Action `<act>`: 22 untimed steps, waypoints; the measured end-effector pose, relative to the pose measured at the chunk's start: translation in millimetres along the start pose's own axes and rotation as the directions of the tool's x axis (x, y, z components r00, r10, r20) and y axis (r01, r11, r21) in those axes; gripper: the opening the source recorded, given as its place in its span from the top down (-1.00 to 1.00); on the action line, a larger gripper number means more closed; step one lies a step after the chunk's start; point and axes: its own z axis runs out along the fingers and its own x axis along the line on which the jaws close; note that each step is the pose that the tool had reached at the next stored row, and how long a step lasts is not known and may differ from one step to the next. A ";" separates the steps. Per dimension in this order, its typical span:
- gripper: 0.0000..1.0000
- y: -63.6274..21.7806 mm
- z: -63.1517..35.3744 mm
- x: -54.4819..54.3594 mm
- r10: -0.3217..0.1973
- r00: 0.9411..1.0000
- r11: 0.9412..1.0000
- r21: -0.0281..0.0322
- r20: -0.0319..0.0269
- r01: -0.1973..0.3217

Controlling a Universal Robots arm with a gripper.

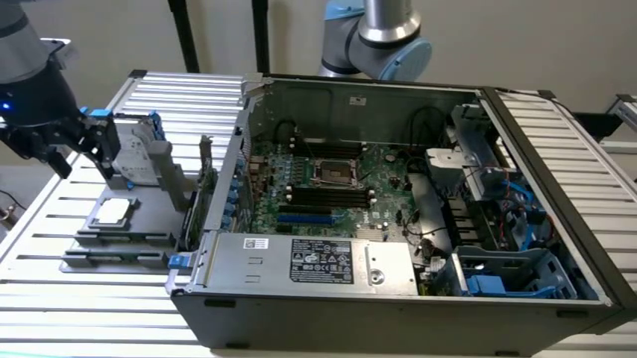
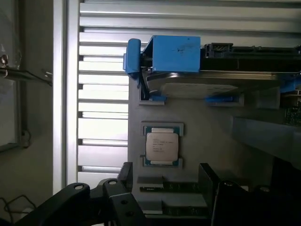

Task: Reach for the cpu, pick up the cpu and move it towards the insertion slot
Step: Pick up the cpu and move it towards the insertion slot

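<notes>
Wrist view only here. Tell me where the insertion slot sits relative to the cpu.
Observer: The insertion slot lies inside the open computer case, toward the exterior view's right of the cpu.
Operator: Report the gripper's clearance.
Observer: The gripper hangs above the tray, clear of the cpu.
Operator: Name what flanks the slot.
Observer: Long black memory slots run along two opposite sides of it.

cpu [image 2: 162, 146]: silvery-grey top, green rim.
slot [image 1: 333, 173]: shiny silver frame, dark centre.
board [image 1: 388, 186]: green; memory slots [image 1: 329, 195] black, card slot [image 1: 303, 221] blue.
drive [image 1: 134, 153]: silver, blue frame.
tray [image 2: 207, 136]: plain grey.
table [image 1: 60, 298]: pale silver, ribbed stripes.
case [image 1: 398, 313]: dark grey.
gripper [image 2: 167, 188]: black.
</notes>
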 end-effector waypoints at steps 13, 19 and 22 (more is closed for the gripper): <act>-0.34 -3.1 23.6 -7.0 0.000 1.000 1.000 0.000 0.000 0.000; -0.34 -4.3 34.4 -9.2 0.000 1.000 1.000 0.000 0.000 0.000; -0.34 -4.7 39.9 -9.2 0.000 1.000 1.000 0.000 0.000 0.000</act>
